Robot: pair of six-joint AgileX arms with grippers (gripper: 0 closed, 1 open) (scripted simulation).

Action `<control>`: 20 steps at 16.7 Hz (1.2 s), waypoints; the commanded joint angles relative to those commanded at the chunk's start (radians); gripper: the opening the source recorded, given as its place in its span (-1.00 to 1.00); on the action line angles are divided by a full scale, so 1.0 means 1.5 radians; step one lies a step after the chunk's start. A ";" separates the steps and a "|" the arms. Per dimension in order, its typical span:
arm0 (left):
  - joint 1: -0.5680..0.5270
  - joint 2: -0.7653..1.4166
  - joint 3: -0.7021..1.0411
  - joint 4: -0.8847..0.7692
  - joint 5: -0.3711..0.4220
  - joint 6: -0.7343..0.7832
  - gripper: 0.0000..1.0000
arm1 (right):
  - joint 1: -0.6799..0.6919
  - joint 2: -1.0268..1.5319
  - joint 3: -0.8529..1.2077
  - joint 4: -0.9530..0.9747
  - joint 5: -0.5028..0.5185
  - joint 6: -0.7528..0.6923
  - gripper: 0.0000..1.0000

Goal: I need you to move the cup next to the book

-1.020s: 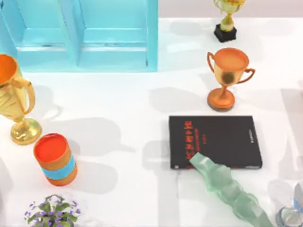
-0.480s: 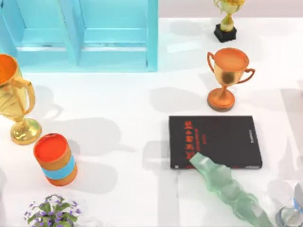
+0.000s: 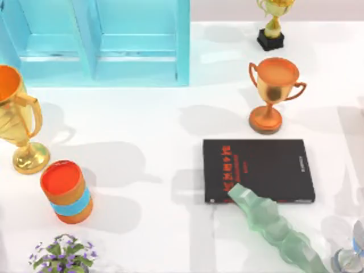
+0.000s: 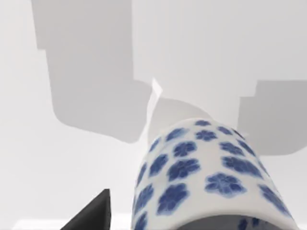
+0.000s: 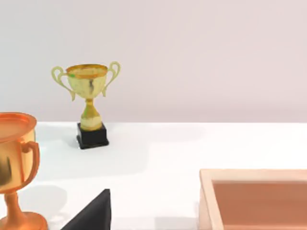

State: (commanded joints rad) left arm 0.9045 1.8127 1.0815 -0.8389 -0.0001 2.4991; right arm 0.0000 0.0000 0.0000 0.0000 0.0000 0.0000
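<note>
Little had shifted since the earlier frame: only shadows at the table's (image 3: 165, 239) left edge.
Your left wrist view showed the cup (image 4: 206, 177) beside the left gripper (image 4: 93, 215), jaws impossible to judge. The top view added the orange cylinder (image 3: 66, 190), a likely collision on the way to the book (image 3: 259, 170). The right gripper (image 5: 93, 215) idled, jaws equally unclear.

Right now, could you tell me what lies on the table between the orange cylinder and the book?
In the top view, nothing: only bare white table with shadows lies between the orange cylinder and the book.

Three trophies (image 3: 272, 94), one book (image 3: 259, 170), one cup (image 4: 206, 177), one orange cylinder (image 3: 66, 191).
</note>
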 joint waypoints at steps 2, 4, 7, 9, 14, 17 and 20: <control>0.000 0.000 0.000 0.000 0.000 0.000 0.70 | 0.000 0.000 0.000 0.000 0.000 0.000 1.00; 0.000 0.000 0.000 0.000 0.000 0.000 0.40 | 0.000 0.000 0.000 0.000 0.000 0.000 1.00; 0.000 0.000 0.000 0.000 0.000 0.000 -0.06 | 0.000 0.000 0.000 0.000 0.000 0.000 1.00; 0.000 0.000 0.000 0.000 0.000 0.000 -0.36 | 0.000 0.000 0.000 0.000 0.000 0.000 1.00; 0.000 0.000 0.000 0.000 0.000 0.000 -1.00 | 0.000 0.000 0.000 0.000 0.000 0.000 1.00; 0.000 0.000 0.000 0.000 0.000 0.000 -1.00 | 0.000 0.000 0.000 0.000 0.000 0.000 1.00; 0.000 0.000 0.000 0.000 0.000 0.000 -1.00 | 0.000 0.000 0.000 0.000 0.000 0.000 1.00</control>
State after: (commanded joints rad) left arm 0.9045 1.8127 1.0815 -0.8389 -0.0001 2.4991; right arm 0.0000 0.0000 0.0000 0.0000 0.0000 0.0000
